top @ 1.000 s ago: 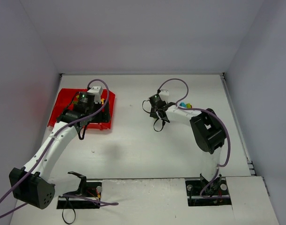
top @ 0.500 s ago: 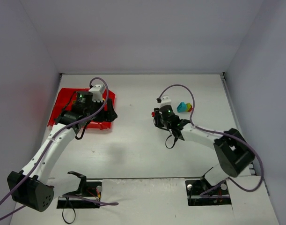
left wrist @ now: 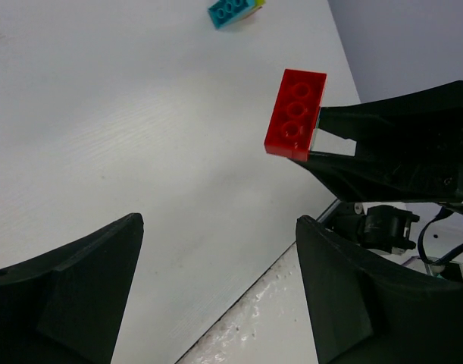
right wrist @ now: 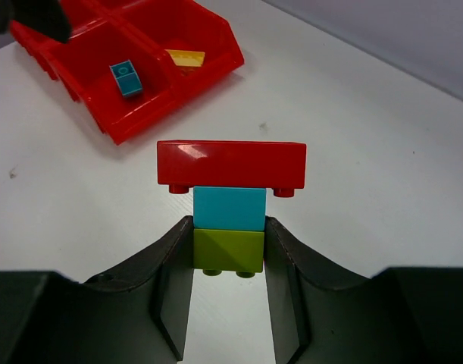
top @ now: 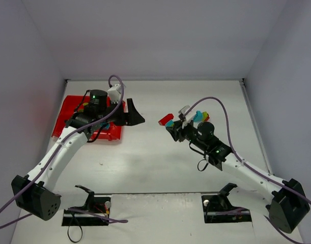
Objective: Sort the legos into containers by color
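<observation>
My right gripper point(top: 174, 128) is shut on a lime brick point(right wrist: 229, 250) at the bottom of a stack, with a teal brick point(right wrist: 229, 208) and a long red brick point(right wrist: 231, 164) above it. The stack is held off the table at its middle; the red brick also shows in the top view point(top: 166, 120) and the left wrist view point(left wrist: 295, 114). My left gripper point(top: 135, 118) is open and empty, just right of the red tray point(top: 66, 109), facing the stack. The tray point(right wrist: 216, 45) holds a teal brick point(right wrist: 126, 77) and a yellow brick point(right wrist: 186, 58) in separate compartments.
A teal brick point(top: 198, 116) and a yellow brick point(top: 205, 116) lie together on the table behind the right arm; the teal one shows in the left wrist view point(left wrist: 229, 10). White walls close in the table on three sides.
My right gripper has picked up the stacked bricks and now holds them toward the left. My left gripper has swung right, off the tray toward the table's middle.
</observation>
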Robot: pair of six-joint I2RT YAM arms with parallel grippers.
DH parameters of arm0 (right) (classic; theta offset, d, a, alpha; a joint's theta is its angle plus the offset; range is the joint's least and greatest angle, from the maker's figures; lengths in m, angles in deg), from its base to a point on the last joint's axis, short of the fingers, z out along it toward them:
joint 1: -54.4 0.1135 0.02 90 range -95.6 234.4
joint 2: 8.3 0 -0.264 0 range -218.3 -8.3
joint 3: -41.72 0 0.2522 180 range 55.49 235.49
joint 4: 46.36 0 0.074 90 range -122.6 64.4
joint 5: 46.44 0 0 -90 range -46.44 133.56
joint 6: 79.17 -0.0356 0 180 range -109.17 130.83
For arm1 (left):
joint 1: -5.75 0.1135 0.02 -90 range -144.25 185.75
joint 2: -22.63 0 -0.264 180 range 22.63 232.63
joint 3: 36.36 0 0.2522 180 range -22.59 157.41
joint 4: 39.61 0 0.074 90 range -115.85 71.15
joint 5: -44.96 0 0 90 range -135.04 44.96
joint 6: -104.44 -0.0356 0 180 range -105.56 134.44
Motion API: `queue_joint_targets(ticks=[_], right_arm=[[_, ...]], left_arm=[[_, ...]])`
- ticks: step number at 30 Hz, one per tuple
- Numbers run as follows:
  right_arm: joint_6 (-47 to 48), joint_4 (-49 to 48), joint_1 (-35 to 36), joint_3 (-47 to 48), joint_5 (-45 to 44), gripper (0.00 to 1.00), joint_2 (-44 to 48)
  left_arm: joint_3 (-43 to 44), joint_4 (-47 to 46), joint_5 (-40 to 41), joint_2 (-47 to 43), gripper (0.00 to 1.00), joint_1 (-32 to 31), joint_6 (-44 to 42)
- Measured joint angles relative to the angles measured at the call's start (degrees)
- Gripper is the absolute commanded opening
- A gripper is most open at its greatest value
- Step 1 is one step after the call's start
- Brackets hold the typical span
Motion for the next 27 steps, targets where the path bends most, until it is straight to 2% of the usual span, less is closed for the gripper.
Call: queue_joint_targets(ticks=[12,20,27], right_arm=[[4.5,1.5,0.0,-1.1,6.3,0.0,4.1],[5.3,1.5,0.0,-1.3,8.1,0.0,3.9],[5.7,1.5,0.0,-1.4,8.7,0.0,3.9]], left_arm=[[3.6,-2.1,0.0,7.9,0.75,-9.4,3.5],[5.3,-3.2,0.9,10.9,0.74,-12.9,4.2],[5.4,-4.9,1.2,13.6,0.58,-13.5,5.0]])
